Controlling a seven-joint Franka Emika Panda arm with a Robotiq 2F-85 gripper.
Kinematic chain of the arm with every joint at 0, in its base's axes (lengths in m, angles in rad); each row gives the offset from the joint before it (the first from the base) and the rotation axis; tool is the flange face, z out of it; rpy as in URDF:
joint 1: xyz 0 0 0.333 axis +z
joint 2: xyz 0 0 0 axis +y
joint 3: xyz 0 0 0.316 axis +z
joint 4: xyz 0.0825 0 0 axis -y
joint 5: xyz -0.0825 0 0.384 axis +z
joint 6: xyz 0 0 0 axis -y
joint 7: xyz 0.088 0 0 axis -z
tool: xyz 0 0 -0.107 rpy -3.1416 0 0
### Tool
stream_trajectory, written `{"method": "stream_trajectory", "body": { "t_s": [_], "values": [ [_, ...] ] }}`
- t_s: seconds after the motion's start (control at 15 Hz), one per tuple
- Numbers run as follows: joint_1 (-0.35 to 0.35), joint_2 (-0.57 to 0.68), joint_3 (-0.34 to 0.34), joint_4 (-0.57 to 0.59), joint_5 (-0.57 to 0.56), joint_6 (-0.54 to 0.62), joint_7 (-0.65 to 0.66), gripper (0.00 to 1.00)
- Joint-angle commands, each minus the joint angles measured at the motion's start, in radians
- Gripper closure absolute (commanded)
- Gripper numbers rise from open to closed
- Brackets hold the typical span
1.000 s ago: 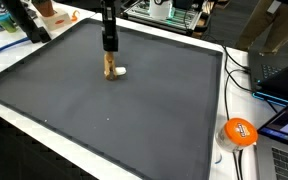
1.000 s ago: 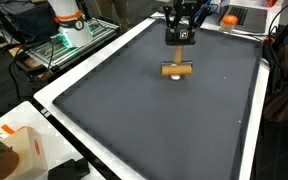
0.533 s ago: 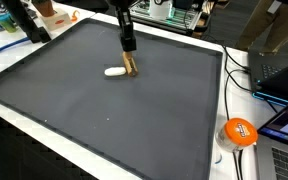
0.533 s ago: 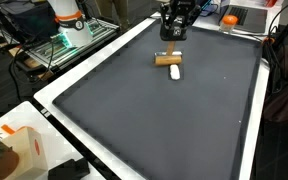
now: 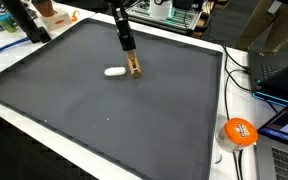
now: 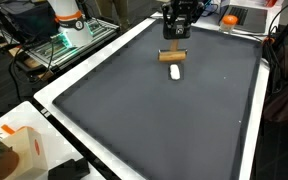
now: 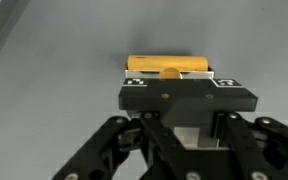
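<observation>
A small brown wooden roller (image 5: 134, 67) is in my gripper over the far middle of the dark grey mat (image 5: 104, 110). It also shows in the other exterior view, roller (image 6: 172, 56) and gripper (image 6: 174, 46). The roller lies level, at or just above the mat. A small white oval piece (image 5: 114, 71) lies on the mat beside the roller, apart from it; it shows too in an exterior view (image 6: 175, 72). In the wrist view the roller (image 7: 169, 67) shows past the gripper body, which hides the fingertips.
The mat has a white table rim (image 5: 219, 120). An orange round object (image 5: 239, 131) and laptops (image 5: 282, 75) with cables stand beyond one side. A white and orange box (image 6: 22, 150) sits at a near corner. Lab equipment (image 6: 69, 25) crowds the far side.
My gripper has moved the wooden roller away from the white piece toward the far side of the mat, mostly in the first half second. The white piece stayed where it was.
</observation>
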Motion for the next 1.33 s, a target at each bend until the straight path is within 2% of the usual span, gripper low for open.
{"method": "stream_trajectory", "body": {
  "t_s": [0.0, 0.07, 0.13, 0.2, 0.27, 0.33, 0.67, 1.27],
  "values": [
    [-0.056, -0.037, -0.010, 0.018, 0.150, -0.066, -0.146, 0.78],
    [-0.052, -0.055, -0.024, 0.009, 0.115, -0.079, -0.148, 0.78],
    [-0.032, -0.013, -0.022, 0.024, 0.100, -0.040, -0.111, 0.78],
    [-0.037, -0.018, -0.028, 0.026, 0.099, -0.044, -0.117, 0.53],
    [-0.038, -0.017, -0.030, 0.026, 0.099, -0.043, -0.117, 0.53],
    [-0.037, 0.004, -0.026, 0.037, 0.118, -0.037, -0.126, 0.78],
    [-0.043, 0.045, -0.035, 0.067, 0.135, 0.011, -0.123, 0.78],
    [-0.029, 0.110, -0.068, 0.122, 0.072, 0.017, -0.068, 0.78]
  ]
}}
